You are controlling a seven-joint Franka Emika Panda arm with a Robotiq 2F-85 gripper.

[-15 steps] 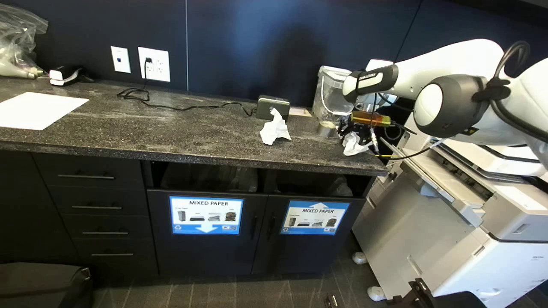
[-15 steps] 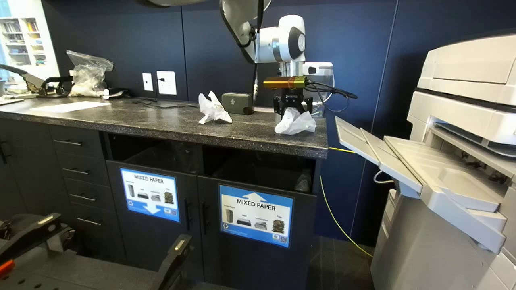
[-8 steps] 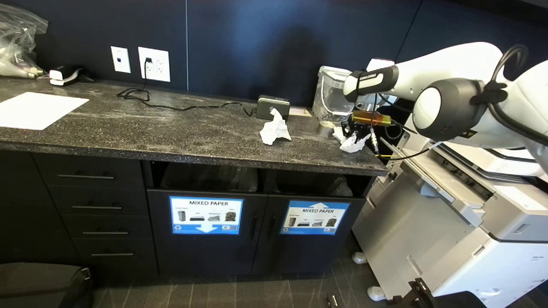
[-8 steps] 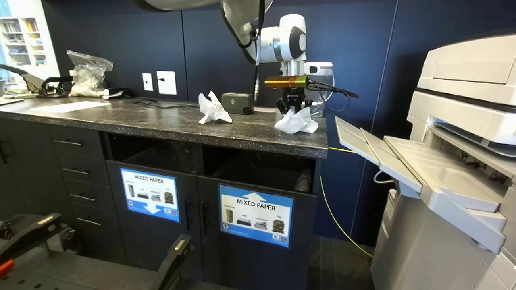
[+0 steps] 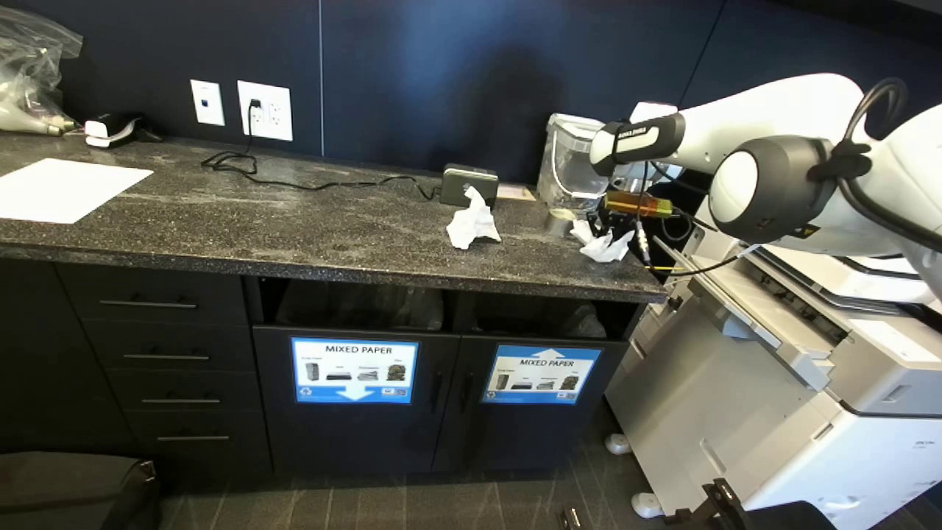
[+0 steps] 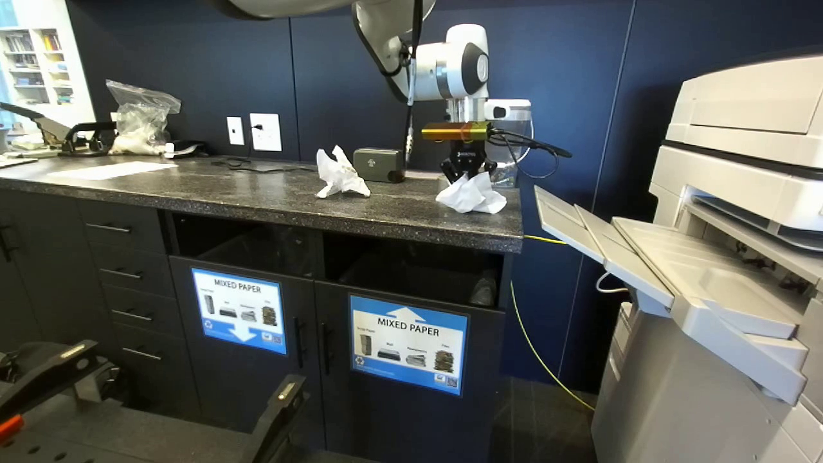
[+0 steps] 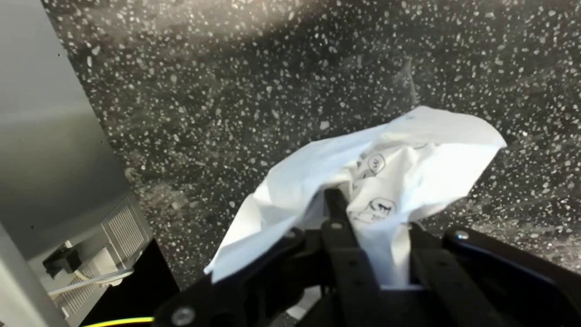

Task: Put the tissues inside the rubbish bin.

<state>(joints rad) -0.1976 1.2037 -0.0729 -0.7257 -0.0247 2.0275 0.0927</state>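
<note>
Crumpled white paper wad [image 7: 454, 159], first of two: pinched between fingers [image 7: 345, 247] of black two-finger gripper [image 7: 374, 218], near end of dark speckled countertop [image 6: 257, 190]; whether touching it, we cannot tell. Wrist view alone gives us circled dark marks [image 7: 380, 206] on wad; paper hides fingertips in both exterior views. Second crumpled white paper wad [image 6: 341, 177]: on countertop, near small dark green box-shaped device [image 6: 378, 165]; exterior views only. Black rubbish-bin cabinet [image 6: 411, 411], open slots [image 6: 411, 260], blue-and-white MIXED PAPER signs [image 6: 408, 344]: beneath countertop, exterior views only.
</note>
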